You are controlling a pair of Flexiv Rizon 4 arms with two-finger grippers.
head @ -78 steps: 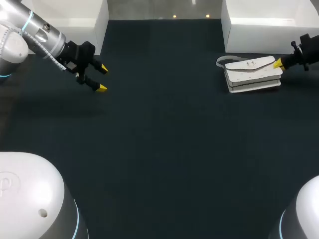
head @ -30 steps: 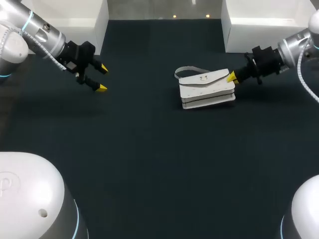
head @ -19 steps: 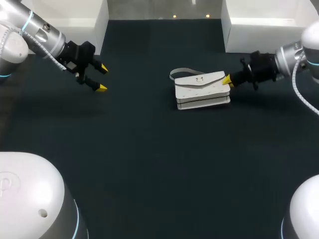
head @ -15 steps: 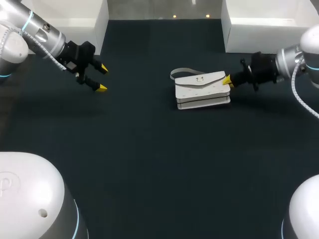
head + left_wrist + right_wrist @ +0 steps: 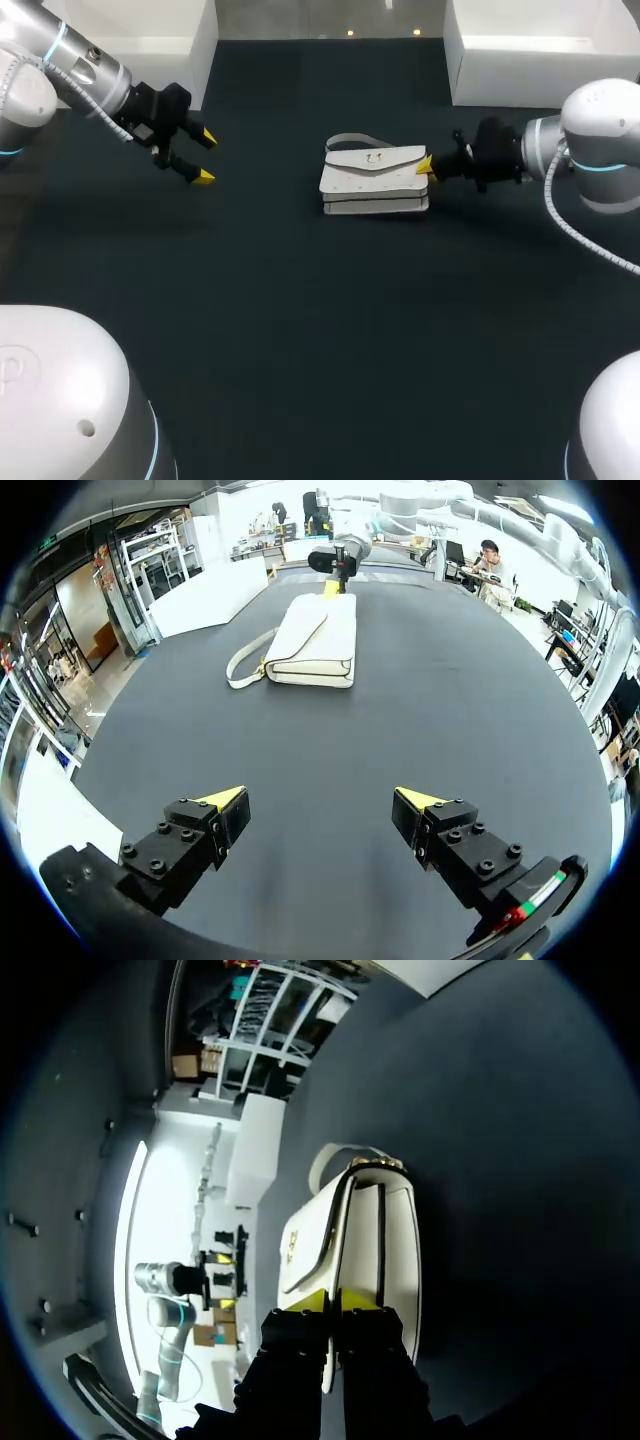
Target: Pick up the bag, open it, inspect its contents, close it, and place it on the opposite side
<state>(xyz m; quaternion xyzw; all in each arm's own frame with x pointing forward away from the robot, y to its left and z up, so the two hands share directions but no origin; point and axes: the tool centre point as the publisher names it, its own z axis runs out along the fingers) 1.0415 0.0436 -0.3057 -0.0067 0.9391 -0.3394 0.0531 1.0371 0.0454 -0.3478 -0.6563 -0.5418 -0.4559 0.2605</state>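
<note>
A white handbag [image 5: 375, 180] with a flap and a grey strap [image 5: 350, 140] lies flat near the middle of the dark table. My right gripper [image 5: 425, 168] is shut, its yellow tips pinching the edge of the bag's panel at its right end. In the right wrist view the bag [image 5: 360, 1240] lies straight ahead of the closed right gripper [image 5: 336, 1300], and the edge of its front panel shows between the tips. My left gripper [image 5: 203, 157] hangs open at the back left, well clear of the bag. From the left wrist view the bag [image 5: 315, 640] lies far ahead of the open left gripper [image 5: 320, 805], with the right gripper [image 5: 332, 585] beyond it.
White bins stand at the back left [image 5: 150, 40] and back right [image 5: 540, 40] of the table. The white arm bases fill the front corners [image 5: 60, 400] [image 5: 610, 420]. Dark table surface [image 5: 320, 320] stretches between the bag and the front edge.
The right arm has moved left with its shut tips at the bag's end, and the bag has slid from the right side toward the middle. The left arm has stayed still.
</note>
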